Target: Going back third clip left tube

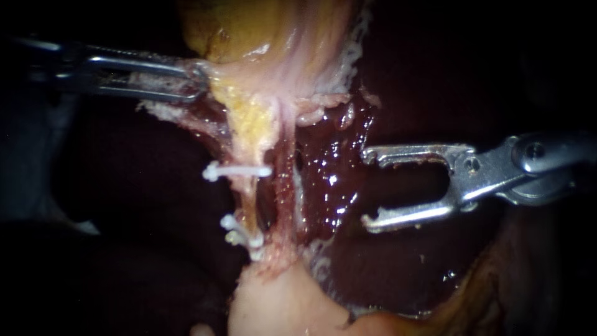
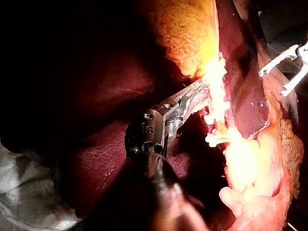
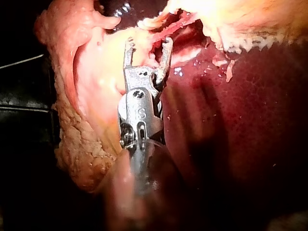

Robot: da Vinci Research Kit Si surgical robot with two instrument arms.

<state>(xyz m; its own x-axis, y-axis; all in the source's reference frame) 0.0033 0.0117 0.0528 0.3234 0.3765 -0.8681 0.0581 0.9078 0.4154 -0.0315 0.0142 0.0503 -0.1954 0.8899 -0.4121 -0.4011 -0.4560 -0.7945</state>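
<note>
Three white clips sit on the left tube (image 1: 250, 196): one clip (image 1: 236, 170) higher up and two more (image 1: 241, 234) close together below it. My right instrument (image 1: 368, 188) stands to the right of both tubes, over the wet liver, with its jaws open and empty. In the right wrist view these jaws (image 3: 148, 44) stand wide apart and hold nothing. My left instrument (image 1: 186, 78) comes in at the upper left, its jaws shut on the pale edge of the gallbladder (image 1: 273, 37). The left wrist view shows these jaws (image 2: 192, 94) gripping tissue beside the clips (image 2: 214, 139).
A second thin tube (image 1: 287, 180) runs just right of the clipped one. Dark, glistening liver (image 1: 336, 168) lies behind and to the right. Pale fatty tissue (image 1: 280, 305) bulges at the lower edge, below the clips.
</note>
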